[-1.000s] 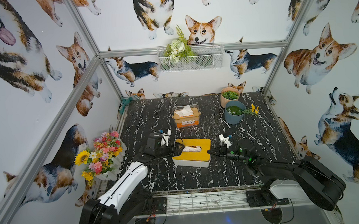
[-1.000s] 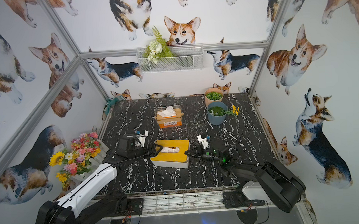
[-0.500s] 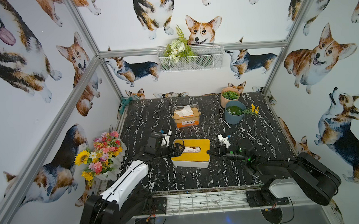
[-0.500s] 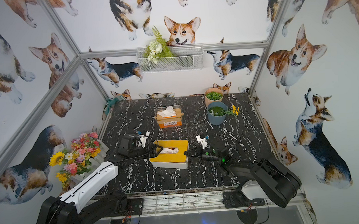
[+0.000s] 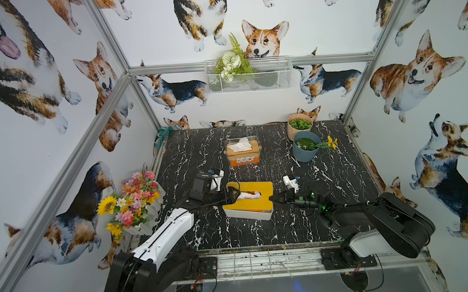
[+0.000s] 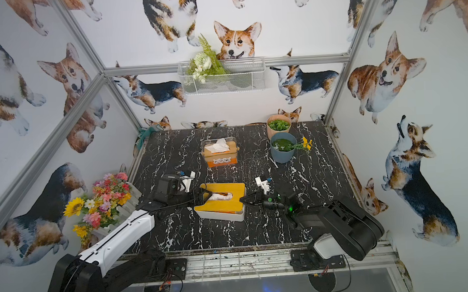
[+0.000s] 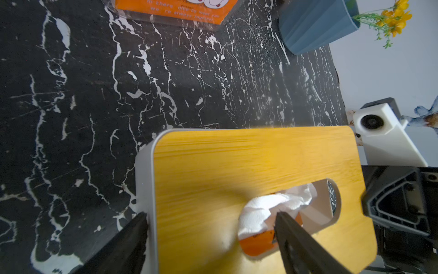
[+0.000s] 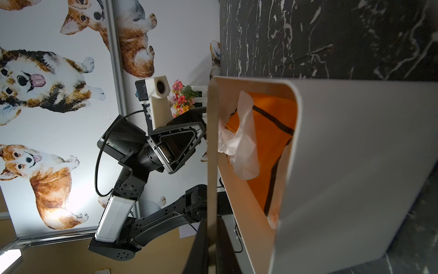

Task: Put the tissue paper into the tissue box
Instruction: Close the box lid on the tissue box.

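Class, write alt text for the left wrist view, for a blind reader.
White tissue paper shows through the slot in the bamboo lid of a white tissue box, one finger of the open left gripper against it. Black marble table around; blue pot beyond.

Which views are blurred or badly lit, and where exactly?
Left wrist view: the wooden lid is clear, with a shadow beside the tissue. Right wrist view: the tissue box is dim. In both top views the table is sharp, evenly lit.
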Available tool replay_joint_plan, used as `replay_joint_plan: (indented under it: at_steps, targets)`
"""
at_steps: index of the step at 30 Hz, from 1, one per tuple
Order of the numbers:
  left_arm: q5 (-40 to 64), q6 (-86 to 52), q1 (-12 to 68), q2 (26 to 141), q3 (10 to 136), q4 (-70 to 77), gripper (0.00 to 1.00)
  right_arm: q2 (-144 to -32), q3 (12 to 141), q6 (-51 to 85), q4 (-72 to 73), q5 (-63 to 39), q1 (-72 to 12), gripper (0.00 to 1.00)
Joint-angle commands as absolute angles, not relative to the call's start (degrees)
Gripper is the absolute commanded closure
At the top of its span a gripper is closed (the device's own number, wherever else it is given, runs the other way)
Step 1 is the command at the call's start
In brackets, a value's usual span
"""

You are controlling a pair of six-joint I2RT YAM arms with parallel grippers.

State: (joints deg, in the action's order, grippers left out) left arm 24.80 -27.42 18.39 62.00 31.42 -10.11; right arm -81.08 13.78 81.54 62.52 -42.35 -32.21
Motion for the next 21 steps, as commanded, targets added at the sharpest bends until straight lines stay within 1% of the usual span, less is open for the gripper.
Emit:
replay_joint_plan:
  at_steps: [1, 8, 21]
  targets:
    - [26.4, -26.9, 18.4, 62.4, 31.7, -9.1, 0.14, -82.1, 13.1, 83.3, 68.8, -44.2, -32.3, 1.0]
    - [26.6, -26.3, 18.4, 62.5, 31.5, -9.5, 0.2, -83.6, 12.1, 83.7, 70.4, -44.1, -32.3, 1.0]
    - [27.1, -25.7, 18.5, 62.0, 31.5, -12.2, 0.26, -86.2, 11.3, 84.1, 72.3, -44.0, -32.4, 1.0]
